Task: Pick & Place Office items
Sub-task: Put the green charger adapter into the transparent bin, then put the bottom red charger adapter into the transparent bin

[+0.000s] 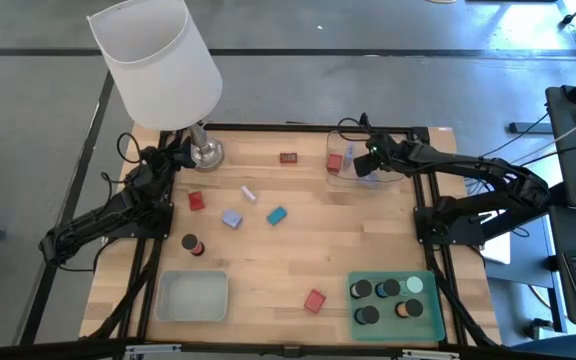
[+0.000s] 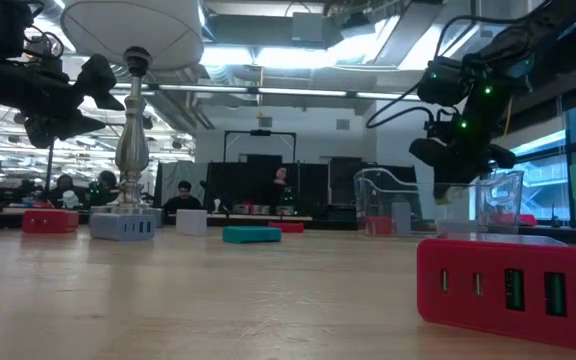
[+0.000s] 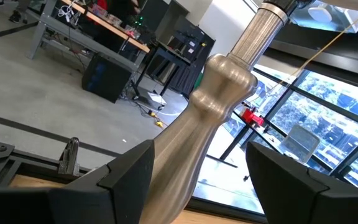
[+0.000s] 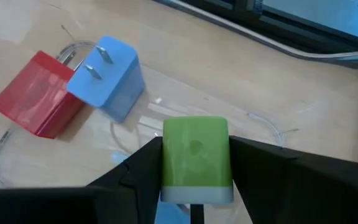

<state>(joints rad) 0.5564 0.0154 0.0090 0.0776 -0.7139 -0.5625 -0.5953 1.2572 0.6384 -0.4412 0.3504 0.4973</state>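
Right gripper (image 4: 194, 177): hovering over the clear tray (image 1: 343, 165) at the far right of the surface (image 1: 268, 260), its fingers pinching a green block (image 4: 195, 158) between them.
Clear tray contents: a red block (image 4: 36, 93) and a blue plug-type block (image 4: 107, 74) are lying side by side and touching, just beyond the held green block.
Left gripper (image 3: 197, 180): sitting at the far left of the surface, its fingers spread on either side of the lamp (image 1: 163, 65) stem (image 3: 219, 112); whether they are touching the metal cannot be told.
Loose items: a red block (image 1: 196, 201), a lilac-blue block (image 1: 232, 219), a teal block (image 1: 276, 215), a small pale piece (image 1: 249, 192) and a dark red piece (image 1: 288, 158) are lying mid-surface; a dark cylinder (image 1: 191, 244) is standing near the grey tray (image 1: 193, 297); another red block (image 1: 315, 300) is lying near the front.
Green tray (image 1: 396, 305): holding several dark cylinders (image 1: 368, 315) at the front right.
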